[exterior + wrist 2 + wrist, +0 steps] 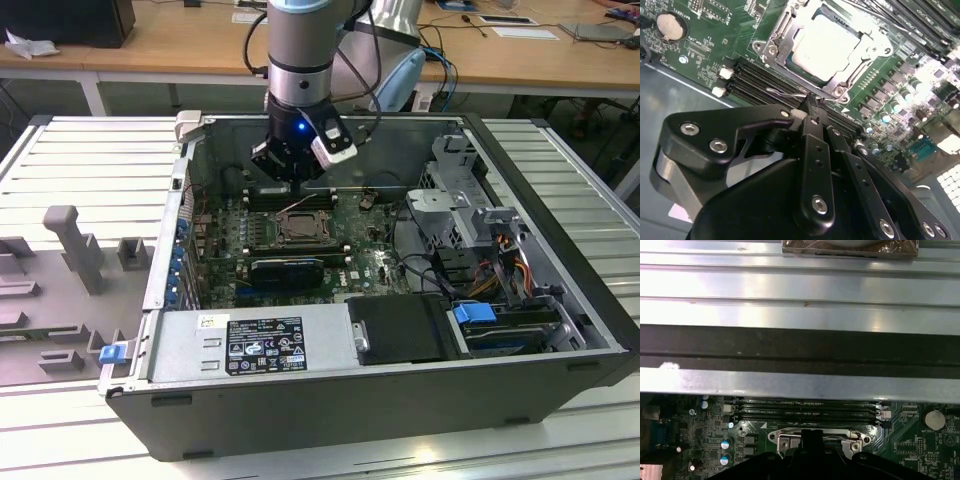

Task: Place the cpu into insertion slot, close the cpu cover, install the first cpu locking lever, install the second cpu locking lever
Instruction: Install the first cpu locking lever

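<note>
Where the second wrist view bares the cpu (pixel 822 47), the clenched hand (pixel 814 107) is just beside it.

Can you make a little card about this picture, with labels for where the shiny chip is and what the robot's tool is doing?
Place: open computer case lying on its side, green board inside
Chip: cpu sits in the insertion slot
Cover: cpu cover lies flat, framing the cpu
Tool: tool is low at the slot's edge, beside a thin wire lever
Lever state: cannot tell if latched
</note>
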Controlling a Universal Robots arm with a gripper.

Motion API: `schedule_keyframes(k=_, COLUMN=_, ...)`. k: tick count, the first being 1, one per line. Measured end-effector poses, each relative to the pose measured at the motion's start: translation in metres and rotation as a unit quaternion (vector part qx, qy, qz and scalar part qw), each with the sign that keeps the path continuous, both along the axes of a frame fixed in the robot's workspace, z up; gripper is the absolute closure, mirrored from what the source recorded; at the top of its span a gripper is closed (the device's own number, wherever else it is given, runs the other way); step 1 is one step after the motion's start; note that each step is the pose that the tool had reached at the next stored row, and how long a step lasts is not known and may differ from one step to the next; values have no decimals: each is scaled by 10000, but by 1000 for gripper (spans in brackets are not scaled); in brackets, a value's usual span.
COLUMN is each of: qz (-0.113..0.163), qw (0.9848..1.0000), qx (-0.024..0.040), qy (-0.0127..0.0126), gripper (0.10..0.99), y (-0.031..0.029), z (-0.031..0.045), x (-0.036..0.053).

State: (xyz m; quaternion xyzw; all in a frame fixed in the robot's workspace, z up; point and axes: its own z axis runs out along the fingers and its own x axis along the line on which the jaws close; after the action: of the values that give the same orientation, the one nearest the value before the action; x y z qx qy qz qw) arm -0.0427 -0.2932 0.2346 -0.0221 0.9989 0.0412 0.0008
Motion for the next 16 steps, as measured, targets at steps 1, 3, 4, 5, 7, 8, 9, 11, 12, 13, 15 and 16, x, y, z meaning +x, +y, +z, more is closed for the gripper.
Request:
schedule_keyframes(k=1, qz=46, qw=10000, qx=-1, qy=1, gripper=980, y=3, z=-12, x=20)
schedule_keyframes(k=3, qz=50, qw=10000, qx=0, qy=1, gripper=980, y=13, z=-24, x=63)
schedule_keyframes(k=4, qz=49, qw=10000, qx=1, qy=0, gripper=980, y=19, z=-30, x=84)
schedule_keyframes(k=5, qz=49, qw=10000, qx=0, qy=0, gripper=980, y=27, z=-35, x=106)
schedule_keyframes(k=7, qz=49, qw=10000, qx=0, qy=0, gripper=980, y=46, z=-43, x=124)
schedule_keyframes(k=8, qz=49, qw=10000, qx=0, qy=0, gripper=980, y=52, z=-45, x=126)
schedule_keyframes(k=9, qz=50, qw=10000, qx=0, qy=0, gripper=980, y=60, z=-46, x=128)
schedule_keyframes(k=11, qz=50, qw=10000, qx=0, qy=-1, gripper=980, y=72, z=-50, x=130)
schedule_keyframes(k=12, qz=51, qw=10000, qx=0, qy=-1, gripper=980, y=79, z=-54, x=132)
schedule_keyframes(k=13, qz=52, qw=10000, qx=1, qy=-2, gripper=980, y=85, z=-66, x=136)
schedule_keyframes(k=15, qz=53, qw=10000, qx=1, qy=-2, gripper=980, y=89, z=-105, x=164)
schedule_keyframes(k=16, qz=53, qw=10000, qx=0, qy=-2, gripper=980, y=89, z=-117, x=180)
